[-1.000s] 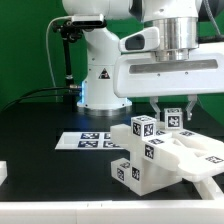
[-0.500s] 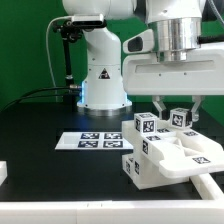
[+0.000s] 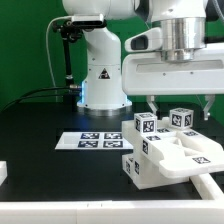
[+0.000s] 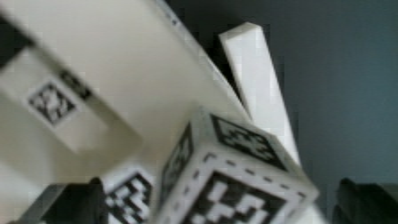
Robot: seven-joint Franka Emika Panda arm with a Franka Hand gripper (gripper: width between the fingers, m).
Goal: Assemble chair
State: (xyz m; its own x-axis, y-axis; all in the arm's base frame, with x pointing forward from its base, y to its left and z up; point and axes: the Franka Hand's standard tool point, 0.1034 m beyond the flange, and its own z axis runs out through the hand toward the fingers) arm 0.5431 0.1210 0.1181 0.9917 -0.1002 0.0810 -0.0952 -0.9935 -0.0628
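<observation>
The partly built white chair (image 3: 172, 152) lies on the black table at the exterior view's right, with tagged blocks and a flat slab joined. Two tagged post ends stick up from it, one (image 3: 146, 125) to the left and one (image 3: 181, 117) to the right. My gripper (image 3: 180, 107) hangs just above the right-hand post end, open, with its fingers spread wide to both sides and touching nothing. In the wrist view the gripper (image 4: 217, 206) is open around a tagged block (image 4: 240, 175), with the chair's slab (image 4: 107, 85) and a post (image 4: 258, 70) beyond.
The marker board (image 3: 95, 140) lies flat on the table, left of the chair. The robot's base (image 3: 100, 85) stands behind it with a black cable. A small white piece (image 3: 3, 172) lies at the exterior view's left edge.
The fingers have spread apart, letting go of the tagged post end they were shut on. The gripper has also shifted slightly to the exterior view's right.
</observation>
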